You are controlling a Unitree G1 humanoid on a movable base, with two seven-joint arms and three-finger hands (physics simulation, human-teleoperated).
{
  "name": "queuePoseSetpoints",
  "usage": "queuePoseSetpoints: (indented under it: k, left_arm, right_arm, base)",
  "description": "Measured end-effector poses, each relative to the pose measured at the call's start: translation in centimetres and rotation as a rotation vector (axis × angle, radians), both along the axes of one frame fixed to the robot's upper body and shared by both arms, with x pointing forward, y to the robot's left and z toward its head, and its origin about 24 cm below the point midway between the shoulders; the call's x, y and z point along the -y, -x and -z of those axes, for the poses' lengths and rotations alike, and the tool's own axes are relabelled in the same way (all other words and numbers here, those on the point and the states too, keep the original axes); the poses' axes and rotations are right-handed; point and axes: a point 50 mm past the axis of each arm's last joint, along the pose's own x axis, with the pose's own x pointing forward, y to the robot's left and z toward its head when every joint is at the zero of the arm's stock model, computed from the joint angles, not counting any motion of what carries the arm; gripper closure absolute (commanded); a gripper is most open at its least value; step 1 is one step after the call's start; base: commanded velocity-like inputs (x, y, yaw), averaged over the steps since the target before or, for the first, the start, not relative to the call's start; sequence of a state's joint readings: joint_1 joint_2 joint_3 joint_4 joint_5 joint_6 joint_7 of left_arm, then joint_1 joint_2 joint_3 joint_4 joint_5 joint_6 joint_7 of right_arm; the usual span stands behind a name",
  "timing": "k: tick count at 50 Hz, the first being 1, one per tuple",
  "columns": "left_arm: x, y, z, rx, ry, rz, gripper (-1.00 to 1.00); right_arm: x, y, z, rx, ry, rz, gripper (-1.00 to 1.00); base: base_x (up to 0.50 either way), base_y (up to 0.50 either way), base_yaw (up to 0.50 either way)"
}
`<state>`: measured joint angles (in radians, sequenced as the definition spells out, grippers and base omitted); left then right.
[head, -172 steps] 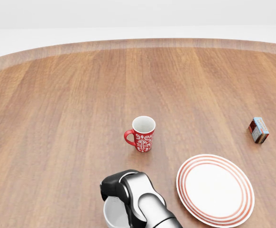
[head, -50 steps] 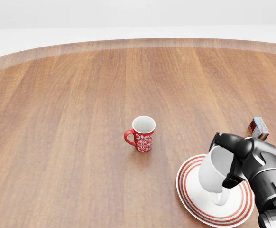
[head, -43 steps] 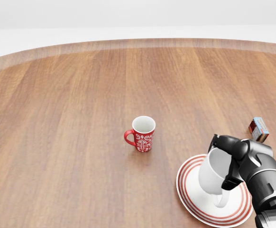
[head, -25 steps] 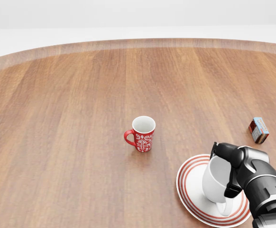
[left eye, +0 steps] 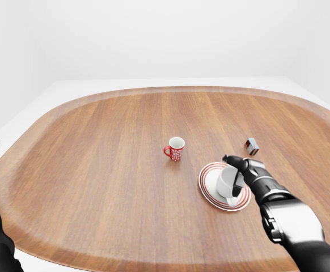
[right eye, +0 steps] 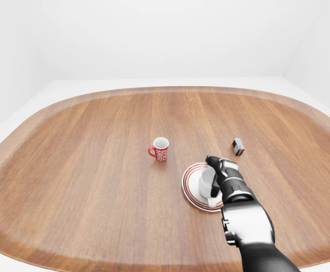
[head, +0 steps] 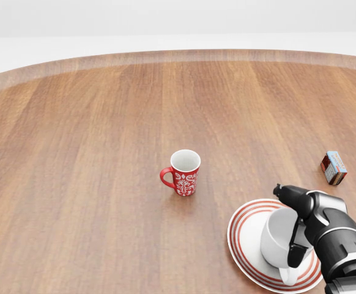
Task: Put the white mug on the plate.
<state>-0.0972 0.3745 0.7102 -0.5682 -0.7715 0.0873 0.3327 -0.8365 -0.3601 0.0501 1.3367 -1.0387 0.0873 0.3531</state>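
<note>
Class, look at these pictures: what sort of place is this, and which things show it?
Probably a bare simulated tabletop test scene: a large rounded wooden table, plain white surroundings, and only a plate, two mugs and a small box.

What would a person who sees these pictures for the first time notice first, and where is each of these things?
The eye goes first to the right hand at the lower right of the head view, its dark fingers around the white mug, which sits on the red-ringed plate. Next comes the red patterned mug, upright and alone near the middle of the wooden table. A small box lies at the right edge, apart from the plate.
</note>
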Motion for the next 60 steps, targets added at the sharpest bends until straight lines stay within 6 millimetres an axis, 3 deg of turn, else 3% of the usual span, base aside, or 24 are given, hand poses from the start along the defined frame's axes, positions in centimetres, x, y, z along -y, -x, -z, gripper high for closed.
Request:
queuePoseSetpoints:
  k: [12, 20, 25, 33, 37, 48, 60]
  left_arm:
    - [0.0, 0.0, 0.0, 0.002, 0.0, -0.001, -1.0]
    - [0.0, 0.0, 0.0, 0.001, 0.0, -0.002, -1.0]
    - [0.0, 0.0, 0.0, 0.0, -0.001, -0.003, -1.0]
    - [-0.1, 0.0, 0.0, -0.002, -0.001, -0.005, -1.0]
    - [-0.1, 0.0, 0.1, -0.004, -0.002, -0.005, -1.0]
    - [0.0, 0.1, 0.0, -0.002, -0.004, -0.004, -1.0]
    - [0.1, 0.1, 0.0, 0.001, -0.006, -0.003, -1.0]
  right_arm:
    - [0.0, -0.1, -0.1, 0.006, -0.014, 0.005, -1.0]
    - [-0.9, 0.0, -0.1, -0.112, -0.032, -0.051, -1.0]
    - [-1.5, 0.0, -0.9, -0.219, 0.049, -0.152, -1.0]
    - [-2.8, 0.8, -2.4, -0.052, 0.308, -0.286, -1.0]
    - [-3.4, 1.4, -4.5, 0.083, 0.427, -0.303, -1.0]
    - [-4.8, 3.3, -13.5, 0.49, 0.658, -0.224, -1.0]
    - [-6.0, 5.6, -21.9, 0.821, 0.918, -0.203, -1.0]
  base:
    - [0.0, 0.0, 0.0]
    - [0.0, 0.0, 0.0]
    - [0.0, 0.0, 0.0]
    - [0.0, 0.0, 0.0]
    - [0.0, 0.0, 0.0]
    - [0.0, 0.0, 0.0]
    - [0.0, 0.0, 0.0]
